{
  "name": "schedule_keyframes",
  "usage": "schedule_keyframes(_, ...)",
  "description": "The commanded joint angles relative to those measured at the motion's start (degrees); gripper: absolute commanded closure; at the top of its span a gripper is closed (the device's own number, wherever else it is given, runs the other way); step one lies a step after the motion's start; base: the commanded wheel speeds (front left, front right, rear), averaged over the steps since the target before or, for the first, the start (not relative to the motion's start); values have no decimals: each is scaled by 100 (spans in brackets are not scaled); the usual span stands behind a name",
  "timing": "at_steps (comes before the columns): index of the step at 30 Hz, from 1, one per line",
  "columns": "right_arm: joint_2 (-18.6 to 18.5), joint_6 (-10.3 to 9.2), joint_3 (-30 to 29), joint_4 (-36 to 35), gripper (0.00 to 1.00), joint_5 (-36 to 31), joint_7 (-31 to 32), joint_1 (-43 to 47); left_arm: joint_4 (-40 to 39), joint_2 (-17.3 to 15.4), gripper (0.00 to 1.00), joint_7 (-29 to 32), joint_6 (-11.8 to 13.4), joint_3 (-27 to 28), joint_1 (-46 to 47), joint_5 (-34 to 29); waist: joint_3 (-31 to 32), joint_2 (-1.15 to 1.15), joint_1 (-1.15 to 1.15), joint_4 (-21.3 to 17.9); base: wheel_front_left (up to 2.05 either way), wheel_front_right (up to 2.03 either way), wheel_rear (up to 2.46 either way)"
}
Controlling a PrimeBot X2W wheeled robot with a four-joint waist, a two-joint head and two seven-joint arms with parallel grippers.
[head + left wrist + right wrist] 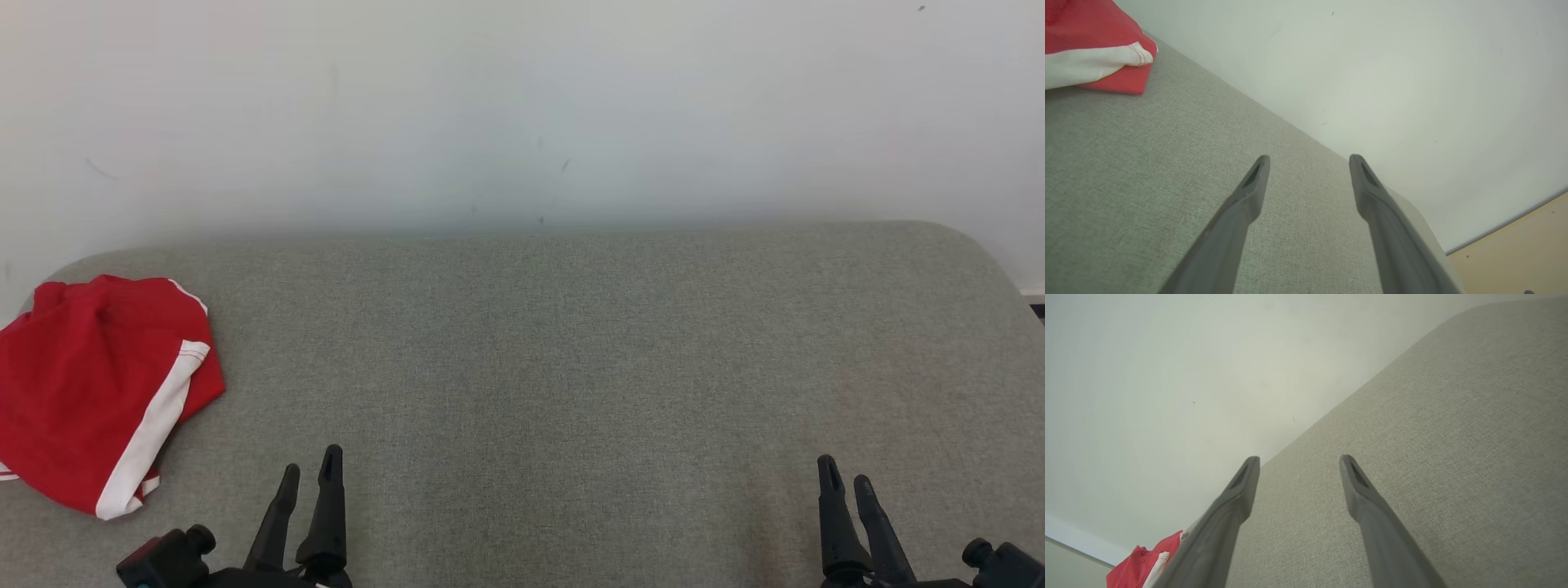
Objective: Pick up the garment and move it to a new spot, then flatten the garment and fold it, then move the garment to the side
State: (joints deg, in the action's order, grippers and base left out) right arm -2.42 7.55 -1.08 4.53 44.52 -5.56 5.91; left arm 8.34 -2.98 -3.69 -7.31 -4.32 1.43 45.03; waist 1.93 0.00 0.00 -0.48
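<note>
At the near edge of the grey fabric-covered counter (571, 367), the left tool (311, 460) and the right tool (845, 470) both hover with their fingers spread wide and nothing between them. Their tips point away across the bare cloth.

Ahead of the left tool and off to its left lies the garment (90, 384), a red piece with white stripes. It is bunched in a loose heap near the counter's left edge and runs out of the head view there. A clear gap of counter separates it from the left tool, and it is well apart from the right tool.

It looks like thin sportswear: light, soft and limp, probably a little slick, and not fragile. It will likely sag and unfold when lifted rather than hold its shape. A pinch on the white-trimmed edge facing the left tool, or on a raised fold at the top of the heap, seems the surest hold. A shallow bite could slip off.

Behind the counter rises a plain pale wall (522, 106).
</note>
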Motion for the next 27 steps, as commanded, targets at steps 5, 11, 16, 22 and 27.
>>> schedule_keyframes(5,-39,-5,135,-130,0,-538,-127,-43,-181,-57,0,-159,31,-109,23,-608,16,0,0,7,0,0,0)
schedule_keyframes(11,-41,-6,214,-157,0,-1017,-218,-9,-239,-101,0,-268,71,-238,-8,-1054,47,0,0,10,0,0,0)
schedule_keyframes(16,-44,-6,216,-228,0,-1339,-289,9,-289,-134,0,-359,125,-331,-25,-1396,67,0,0,4,0,0,0)
schedule_keyframes(22,-45,-7,235,-307,0,-1699,-377,8,-329,-179,0,-458,170,-426,-46,-1772,87,0,0,-3,0,0,0)
schedule_keyframes(27,-47,-7,240,-329,0,-1976,-438,33,-332,-216,0,-537,200,-532,-65,-2095,107,0,0,-3,0,0,0)
